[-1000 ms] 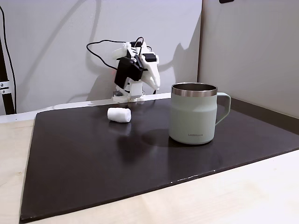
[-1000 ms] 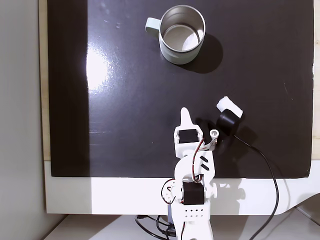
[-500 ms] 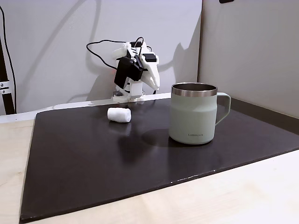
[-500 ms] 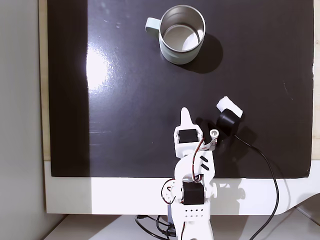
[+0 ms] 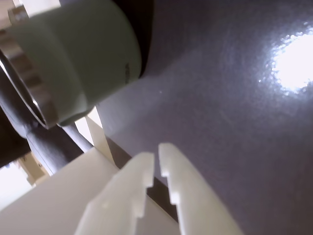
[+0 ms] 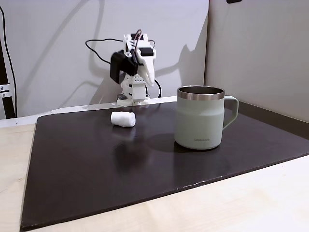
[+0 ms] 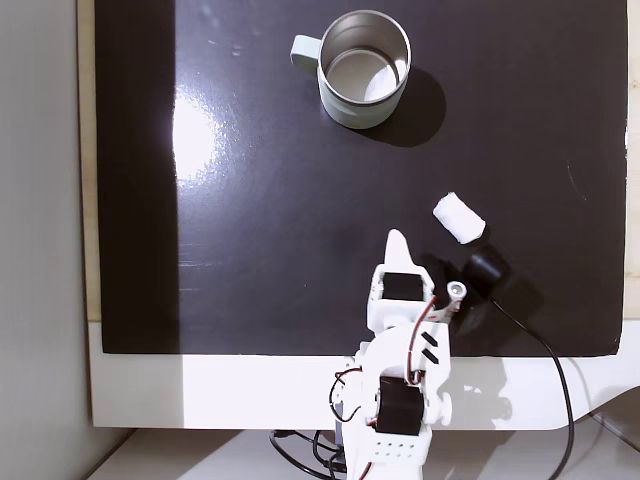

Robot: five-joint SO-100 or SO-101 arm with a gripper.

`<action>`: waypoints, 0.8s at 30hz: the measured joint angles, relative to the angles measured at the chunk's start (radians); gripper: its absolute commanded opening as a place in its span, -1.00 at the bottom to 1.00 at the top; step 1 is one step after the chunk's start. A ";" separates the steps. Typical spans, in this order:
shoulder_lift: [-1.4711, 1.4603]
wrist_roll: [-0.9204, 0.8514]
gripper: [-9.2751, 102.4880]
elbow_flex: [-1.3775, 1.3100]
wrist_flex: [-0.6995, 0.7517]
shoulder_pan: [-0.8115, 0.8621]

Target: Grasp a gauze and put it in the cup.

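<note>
A white SO-100 arm (image 7: 400, 390) stands folded at the near edge of a black mat (image 7: 250, 200) on the bench (image 6: 270, 193). We see its tool (image 7: 398, 240) raised above the mat and pointing up the picture in a fixed view taken from above. In the wrist view the tool (image 5: 157, 157) shows two white fingers (image 5: 132, 183) nearly together with a thin slit between them (clenched, with nothing between them).

The gauze (image 7: 459, 218), a small white roll, lies on its side on the mat just up and to the right of the tool's tip in that top-down view, apart from it. In a fixed view from the side we see the gauze (image 6: 122, 118) in front of the arm's base, left of the cup.

The cup (image 6: 201, 117), a pale sage-green mug with a bare steel rim, stands upright on the mat, its handle (image 6: 233, 110) to the right and small dark lettering near its base. From above, the cup (image 7: 355, 110) sits near the top edge of the mat, well apart from both gauze and tool, with its handle to the left. The wrist view catches the cup (image 5: 83, 49) at upper left.
</note>
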 measured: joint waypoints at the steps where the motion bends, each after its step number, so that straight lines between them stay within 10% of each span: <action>1: -0.031 0.006 -0.83 -0.029 0.008 0.009; 15: -0.634 0.075 -0.83 -0.474 0.091 0.239; 24: -0.839 0.075 -0.29 -0.557 0.110 0.305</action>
